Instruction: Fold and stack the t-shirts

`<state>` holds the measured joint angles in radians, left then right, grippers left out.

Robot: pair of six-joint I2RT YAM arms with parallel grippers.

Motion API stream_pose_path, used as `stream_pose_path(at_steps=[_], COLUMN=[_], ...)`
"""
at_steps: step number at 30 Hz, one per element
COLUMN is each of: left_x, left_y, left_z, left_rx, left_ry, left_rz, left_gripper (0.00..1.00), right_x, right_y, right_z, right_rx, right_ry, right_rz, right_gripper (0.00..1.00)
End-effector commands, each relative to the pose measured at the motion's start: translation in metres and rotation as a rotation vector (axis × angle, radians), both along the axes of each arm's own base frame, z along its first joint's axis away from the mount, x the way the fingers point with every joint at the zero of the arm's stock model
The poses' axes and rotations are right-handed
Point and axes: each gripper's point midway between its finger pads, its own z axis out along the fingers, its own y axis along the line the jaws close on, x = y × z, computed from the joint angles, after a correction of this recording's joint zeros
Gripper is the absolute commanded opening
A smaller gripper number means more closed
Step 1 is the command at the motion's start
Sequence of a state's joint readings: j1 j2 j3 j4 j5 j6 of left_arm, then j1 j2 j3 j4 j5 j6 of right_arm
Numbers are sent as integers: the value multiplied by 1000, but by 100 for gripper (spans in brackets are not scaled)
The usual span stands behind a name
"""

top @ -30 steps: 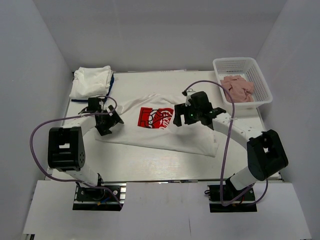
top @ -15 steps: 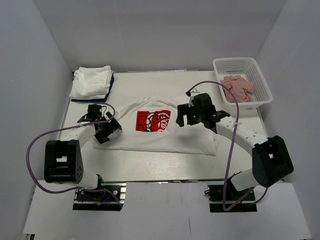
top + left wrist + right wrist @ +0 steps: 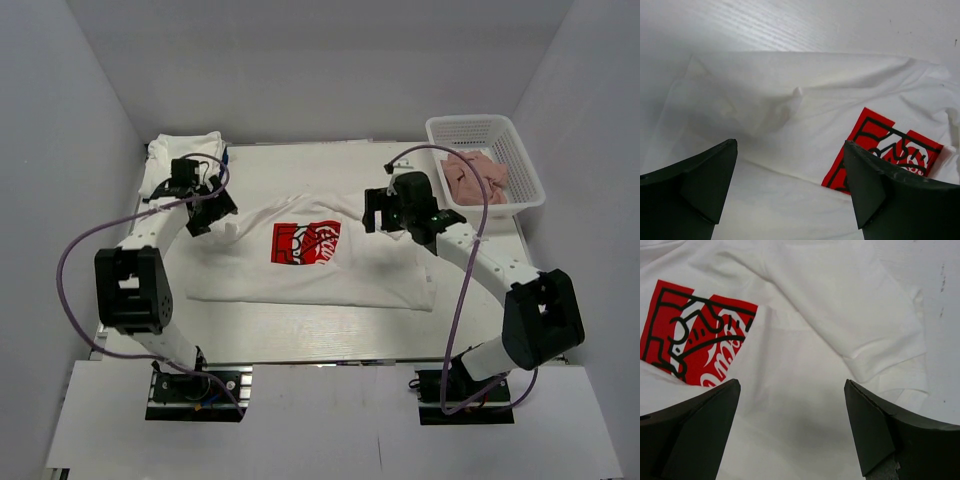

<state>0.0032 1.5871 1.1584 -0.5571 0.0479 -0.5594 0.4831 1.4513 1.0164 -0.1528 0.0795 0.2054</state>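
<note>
Nearest, at the front edge, two black arm bases (image 3: 195, 385) side by side, with purple cables (image 3: 62, 280) looping out from each. Just beyond them, on the white-painted table (image 3: 300, 335), a large white cotton t-shirt (image 3: 330, 285) spread front up. Hem toward the arms, collar toward the far side, some rumpling at the right end of the hem. On the chest, a red square print (image 3: 305, 242) with black outlines and white script.

Over the shirt's sleeve on the left side, the left gripper (image 3: 212, 214), pointed down and released. In the left wrist view, black fingers (image 3: 695, 185) stand wide apart with nothing between them. Below them, only the creased sleeve and a corner of the print. Not touching the cloth but held above it.

Over the opposite shoulder, just right of the print, the right gripper (image 3: 384, 219), likewise released and empty. In its wrist view, fingers (image 3: 895, 435) sit spread at the lower corners. Print to the left, short sleeve lying out to the right, bare table past it.

Farther back, at the far left corner, a folded white t-shirt bundle (image 3: 180, 165), just behind the left gripper. At the far right corner, a white plastic lattice basket (image 3: 500, 128) holding crumpled pink cloths (image 3: 478, 178). Beyond everything, plain pale walls (image 3: 320, 70) on three sides.
</note>
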Motion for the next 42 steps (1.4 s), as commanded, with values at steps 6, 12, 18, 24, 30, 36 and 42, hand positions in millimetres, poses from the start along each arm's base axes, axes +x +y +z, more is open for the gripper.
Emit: stream_pose_path(at_steps=[6,12,18,24,30,36,42], left_x=[22,32,42,44,58,72,82], left_y=[-6,3,-2,-4,-2,-2,-3], left_z=[-23,-45,-46,-47,-17,12,17], left_rx=[52,120,96,80,99,122,118], left_ry=[40,49,31,31,-39,-110,-132], left_rz=[-219,-247,-264,-258,-248,-267,-271], left_gripper=[91,71,40,0,0,0,0], right_x=[45,51,50,49,55,85,76], right_y=[-18,-26,-34,-37,-49,-73,-85], right_z=[19,16,8,3,-11,-21,-52], right_rx=[-36,-25,-30,-22,-60,-166,-192], right_ry=[-52,-33,-8,16,58,83,209], right_rz=[-78,-88,-105,-101,-154,-287,-319], right_gripper=[90,90,90,90,90,90,90])
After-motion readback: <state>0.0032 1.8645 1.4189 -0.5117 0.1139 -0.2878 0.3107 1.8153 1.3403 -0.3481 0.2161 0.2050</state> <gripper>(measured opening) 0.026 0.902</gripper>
